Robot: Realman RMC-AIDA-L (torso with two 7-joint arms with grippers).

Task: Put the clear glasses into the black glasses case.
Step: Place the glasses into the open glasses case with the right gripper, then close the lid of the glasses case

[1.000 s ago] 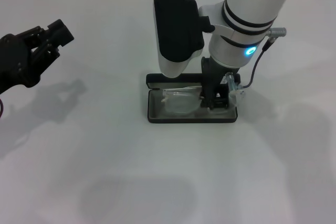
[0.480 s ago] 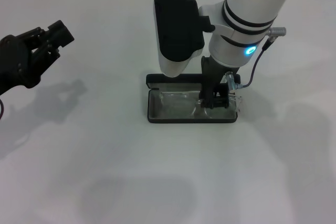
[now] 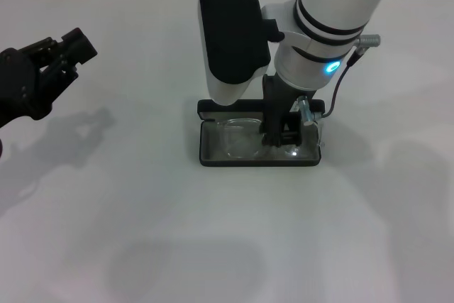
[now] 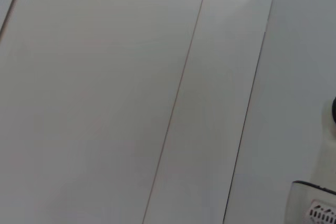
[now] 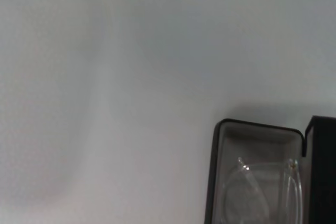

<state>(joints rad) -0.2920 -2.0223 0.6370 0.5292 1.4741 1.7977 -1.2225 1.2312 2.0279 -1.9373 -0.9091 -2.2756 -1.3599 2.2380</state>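
Reaching straight down into the black glasses case [image 3: 259,155], the right gripper [image 3: 284,135] has its dark fingers low over the right half of the tray; whether those fingers are pressed on the frame or parted cannot be told from the head view, since the arm's white wrist and black housing hide much of them. Beside the fingers, the clear glasses [image 3: 241,138] lie inside the case on its grey lining. They are fully transparent and colourless: only faint outlines of squarish lenses and small bright glints give them away. In the right wrist view the clear frame [image 5: 262,192] shows as thin pale curves against the grey interior, within the case's black rounded rim [image 5: 212,171]. The case is open, a flat black rectangle with rounded corners, its lid [image 3: 207,108] at the far side, partly covered by the arm. It sits on a white table [image 3: 142,232]. Well apart, at the left edge, the left gripper [image 3: 67,51] hangs above the table, its black fingers slightly apart and holding nothing.
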